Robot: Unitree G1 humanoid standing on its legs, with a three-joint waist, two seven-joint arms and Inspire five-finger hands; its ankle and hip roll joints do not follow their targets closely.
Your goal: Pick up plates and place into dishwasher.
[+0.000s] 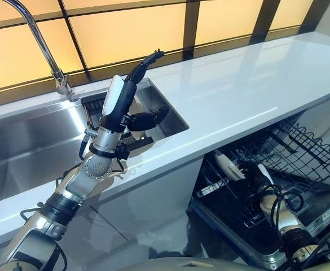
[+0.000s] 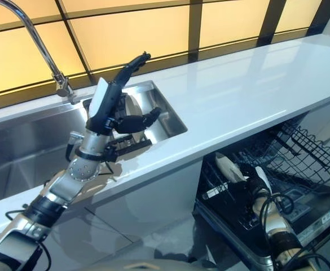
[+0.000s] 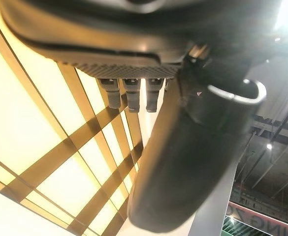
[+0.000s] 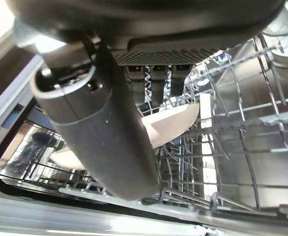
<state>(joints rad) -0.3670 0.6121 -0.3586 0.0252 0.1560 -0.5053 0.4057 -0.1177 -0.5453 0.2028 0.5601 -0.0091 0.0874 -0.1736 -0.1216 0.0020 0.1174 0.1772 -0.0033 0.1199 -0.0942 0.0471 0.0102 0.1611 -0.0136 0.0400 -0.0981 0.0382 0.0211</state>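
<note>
The white countertop (image 1: 249,90) runs beside the steel sink (image 1: 35,141), over which the left hand (image 2: 117,107) is raised, fingers loosely spread, holding nothing; the right hand (image 1: 263,179) reaches into the dishwasher rack (image 1: 300,148), fingers straight beside a white plate (image 4: 171,123) standing in the rack just beyond them.

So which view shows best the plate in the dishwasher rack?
The right wrist view: the white plate stands among the rack wires, just past the right hand. Both eye views show it small, beside that hand. The left wrist view faces the window.
</note>
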